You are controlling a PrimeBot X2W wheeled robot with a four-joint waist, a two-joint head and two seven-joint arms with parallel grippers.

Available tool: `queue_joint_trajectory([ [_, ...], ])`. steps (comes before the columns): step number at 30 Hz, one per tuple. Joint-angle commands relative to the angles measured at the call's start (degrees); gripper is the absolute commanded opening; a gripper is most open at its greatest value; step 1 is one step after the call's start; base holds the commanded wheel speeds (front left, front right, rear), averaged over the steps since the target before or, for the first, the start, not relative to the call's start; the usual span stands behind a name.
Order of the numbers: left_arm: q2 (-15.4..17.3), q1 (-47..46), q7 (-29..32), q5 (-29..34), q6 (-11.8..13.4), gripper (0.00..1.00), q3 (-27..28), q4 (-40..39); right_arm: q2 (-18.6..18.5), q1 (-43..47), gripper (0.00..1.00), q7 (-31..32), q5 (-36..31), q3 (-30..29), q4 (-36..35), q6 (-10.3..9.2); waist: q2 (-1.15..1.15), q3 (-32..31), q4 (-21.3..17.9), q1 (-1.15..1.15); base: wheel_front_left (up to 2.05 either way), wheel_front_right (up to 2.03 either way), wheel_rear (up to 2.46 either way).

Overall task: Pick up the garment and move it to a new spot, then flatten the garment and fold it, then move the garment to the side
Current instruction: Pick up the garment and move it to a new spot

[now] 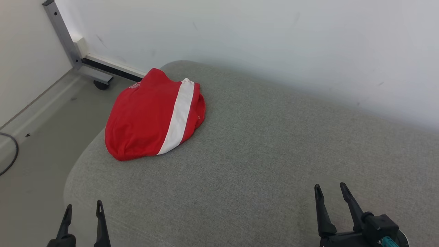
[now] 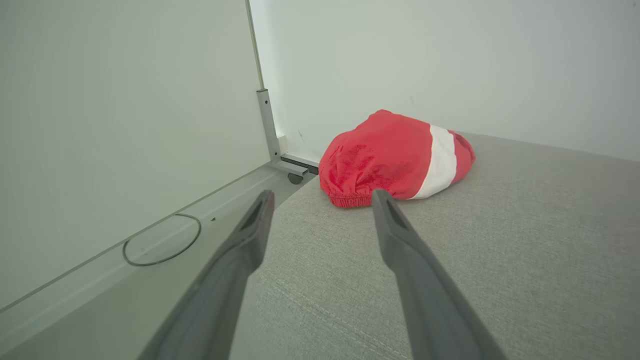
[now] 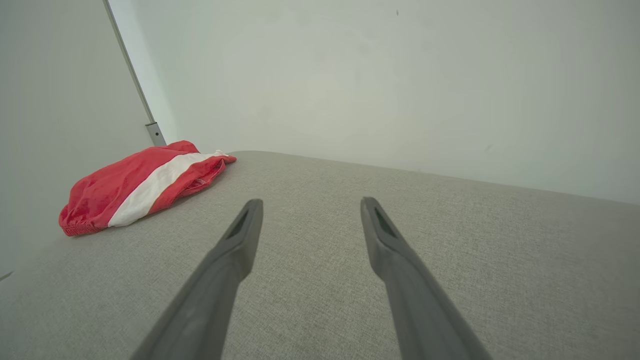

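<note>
Both grippers stand wide with nothing between their dark fingers: the left gripper point(image 1: 84, 204) rises from the lower left of the head view and the right gripper point(image 1: 330, 185) from the lower right. The bottom edge cuts off both, so only a little of the left one's body is seen. Each hovers over the broad grey woven-fabric cushion point(image 1: 260, 161), and whether the tips touch it I cannot tell. The red garment with one white stripe point(image 1: 144, 116) lies in a rounded heap in the upper left part of this cushion, near its rounded corner and well apart from both grippers. Because it is bunched, what kind of garment it is cannot be made out. A small pale print at its upper edge is too small to read. In the left wrist view the left gripper point(image 2: 323, 192) points at the garment point(image 2: 385, 155), whose gathered hem faces the camera. In the right wrist view the right gripper point(image 3: 311, 200) points at bare cushion, with the garment point(image 3: 100, 192) at the middle left. Behind the garment a grey metal frame post point(image 1: 63, 36) stands by the white wall; its dark wheel is partly hidden. A black cable point(image 1: 13, 156) on the floor is cut off by the left edge.
</note>
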Motion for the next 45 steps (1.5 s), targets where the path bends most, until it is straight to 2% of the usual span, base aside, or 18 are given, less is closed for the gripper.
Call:
queue_joint_trajectory([
  [1,-0.12,0.61,-0.39,-0.60,0.41,1.00,0.41,-0.47,-0.06,-0.55,1.00,-0.29,-0.41,0.22,0.13,0.19,0.00,0.84,1.38,0.00,0.00,0.00,0.00],
  [13,0.21,-0.88,-0.35,-1.31,0.83,1.00,2.24,-0.23,-0.05,-1.16,1.00,-0.30,-0.98,0.69,0.54,0.19,0.00,1.72,0.43,0.00,0.00,0.00,0.00],
  [19,1.89,-7.37,-0.34,-2.00,-1.04,1.00,3.38,1.79,-0.07,-2.84,1.00,-0.29,-2.58,0.25,0.10,0.19,0.00,5.05,-3.69,0.00,0.00,0.00,0.00],
  [25,3.13,-15.85,-0.34,-6.26,-3.53,1.00,6.56,4.19,-0.06,-5.00,1.00,-0.30,-4.30,-0.43,-0.72,0.19,0.00,9.52,-8.78,0.00,0.00,0.00,0.00],
  [28,5.41,-20.93,-0.35,-7.50,-4.98,1.00,8.08,6.63,-0.08,-6.38,1.00,-0.29,-5.18,-1.33,-1.36,0.19,0.00,12.50,-12.05,0.00,0.00,0.00,0.00],
  [36,11.42,-32.66,1.55,-10.12,-6.68,1.00,10.97,13.45,-0.05,-9.60,1.00,-0.29,-6.08,-2.69,-3.10,0.19,0.00,19.78,-19.14,0.00,0.00,0.00,0.00],
  [41,15.35,-37.67,4.51,-11.57,-8.38,1.00,11.63,19.34,-0.03,-10.94,1.00,-0.29,-6.17,-2.66,-4.75,0.19,0.00,22.92,-22.30,0.00,0.00,0.00,0.00],
  [45,16.88,-39.44,8.10,-12.08,-9.02,1.00,11.30,23.43,-0.02,-11.35,1.00,-0.29,-5.90,-2.56,-5.70,0.19,0.00,24.24,-23.97,0.00,0.00,0.00,0.00],
])
